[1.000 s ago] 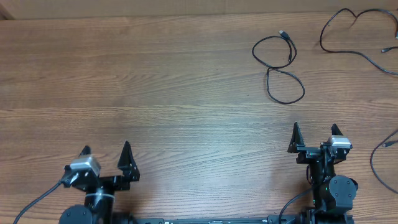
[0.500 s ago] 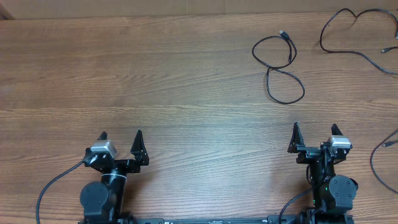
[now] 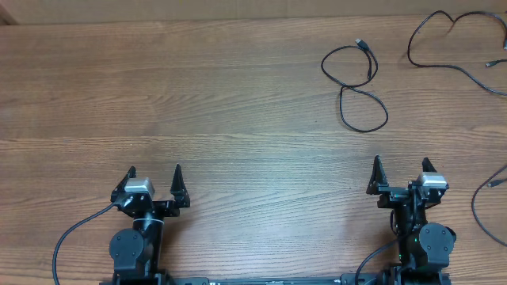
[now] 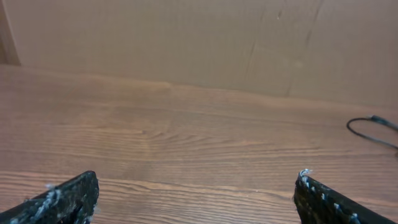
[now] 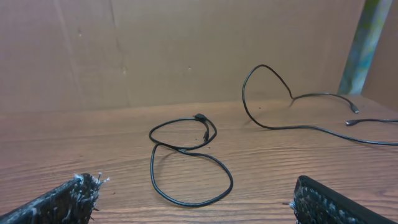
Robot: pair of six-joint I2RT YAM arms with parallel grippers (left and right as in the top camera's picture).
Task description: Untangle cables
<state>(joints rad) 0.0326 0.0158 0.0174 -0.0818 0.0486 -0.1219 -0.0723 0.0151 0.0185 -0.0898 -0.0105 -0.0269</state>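
Near edge, left: left gripper [image 3: 154, 169] sits well above the wood table [image 3: 198, 95] with fingers spread wide apart, nothing between them. Its wrist cam shows mostly bare planks and a brown cardboard wall [image 4: 186, 37] at the far side; only a short bit of black cord pokes in at the right edge.

Far, right of centre: the looped cable [image 3: 343, 89] lies flat in a figure-eight, w/ a small plug [image 3: 361, 41] at its far end. It is well apart from both arms.

Near right: right gripper [image 3: 402, 160] also has its fingers wide apart and holds nothing. It is lined up roughly w/ that figure-eight. Its wrist cam gives the low angle the overhead lacks: the loops overlap at the crossing.

Far right corner: the second cable [image 3: 410, 51] makes one tall loop, then trails off toward the right edge. Overhead shows the two cords not touching.
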